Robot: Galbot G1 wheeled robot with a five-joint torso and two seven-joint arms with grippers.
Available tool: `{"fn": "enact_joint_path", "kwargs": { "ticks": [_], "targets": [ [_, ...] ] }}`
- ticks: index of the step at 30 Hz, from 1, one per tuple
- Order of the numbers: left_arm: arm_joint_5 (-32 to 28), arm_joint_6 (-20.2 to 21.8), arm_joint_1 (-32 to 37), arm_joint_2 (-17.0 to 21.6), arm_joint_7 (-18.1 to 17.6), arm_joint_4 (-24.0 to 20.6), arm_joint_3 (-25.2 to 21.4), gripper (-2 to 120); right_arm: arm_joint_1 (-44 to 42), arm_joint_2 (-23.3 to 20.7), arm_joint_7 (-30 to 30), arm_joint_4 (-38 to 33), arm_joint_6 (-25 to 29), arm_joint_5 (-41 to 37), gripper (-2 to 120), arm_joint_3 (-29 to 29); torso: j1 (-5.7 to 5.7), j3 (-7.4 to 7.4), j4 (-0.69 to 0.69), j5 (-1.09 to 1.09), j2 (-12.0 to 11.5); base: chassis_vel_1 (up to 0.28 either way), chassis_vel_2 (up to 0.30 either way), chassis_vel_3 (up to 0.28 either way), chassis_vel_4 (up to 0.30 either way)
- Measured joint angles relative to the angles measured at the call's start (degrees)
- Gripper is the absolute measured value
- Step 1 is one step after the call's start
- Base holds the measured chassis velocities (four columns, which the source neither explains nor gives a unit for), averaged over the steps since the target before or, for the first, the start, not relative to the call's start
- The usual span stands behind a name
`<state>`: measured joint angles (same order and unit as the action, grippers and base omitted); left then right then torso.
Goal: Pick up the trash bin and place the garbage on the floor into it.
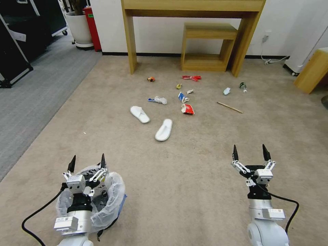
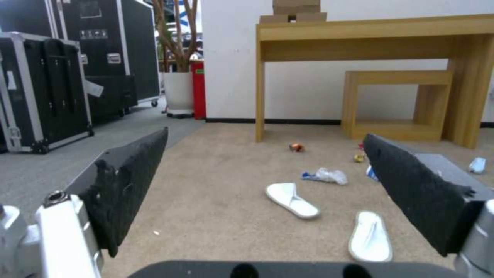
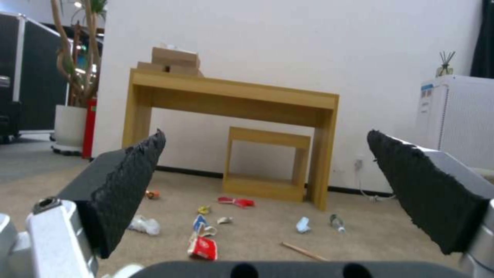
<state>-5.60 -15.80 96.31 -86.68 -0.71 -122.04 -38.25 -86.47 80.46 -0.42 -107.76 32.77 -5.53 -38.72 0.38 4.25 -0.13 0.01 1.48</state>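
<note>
1. Trash bin (image 1: 112,200): small round bin, crinkly whitish liner puffing over the rim. It stands on the floor (image 1: 191,191), close in on my left side, directly beneath my left arm.
2. Left hand (image 1: 87,161): fingers spread, nothing between them. In the head view it hovers over the far part of the bin's rim, tips pointing forward toward the litter. I cannot tell whether it touches the liner.
3. Right hand (image 1: 250,152): fingers spread, empty, held out over bare carpet, well apart from the bin.
4. Garbage, all lying ahead of both hands on the beige carpet:
   - two white slippers (image 1: 152,123), nearest me, long axes running roughly away from me, slightly splayed;
   - red-and-white carton (image 1: 187,109) and blue-red carton (image 1: 183,97) just beyond them;
   - crumpled clear-and-blue wrapper (image 1: 158,99);
   - red wrapper (image 1: 191,78) near the wooden desk (image 1: 191,7);
   - wooden stick (image 1: 229,107), lying slantwise, toward my right;
   - green-label bottle (image 1: 243,86), farthest right.
5. Governing relation, my judgement: the bin lies below the left hand, not ahead of it, so the left arm is the nearer one by far. Reaching it calls for the hand to drop to the rim, not extend forward.
</note>
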Motion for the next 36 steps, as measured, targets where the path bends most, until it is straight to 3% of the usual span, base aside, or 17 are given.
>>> {"fn": "enact_joint_path", "kwargs": {
  "ticks": [36],
  "targets": [
    [0.13, -0.03, 1.47, -0.86, 0.14, -1.41, 0.31, 100, -0.19, 0.26, 0.21, 0.01, 0.79, 1.43, 100, 0.26, 0.0, 0.0, 0.0, -0.01, 0.0, 0.047, 0.048, -0.046, -0.047]
  ]
}}
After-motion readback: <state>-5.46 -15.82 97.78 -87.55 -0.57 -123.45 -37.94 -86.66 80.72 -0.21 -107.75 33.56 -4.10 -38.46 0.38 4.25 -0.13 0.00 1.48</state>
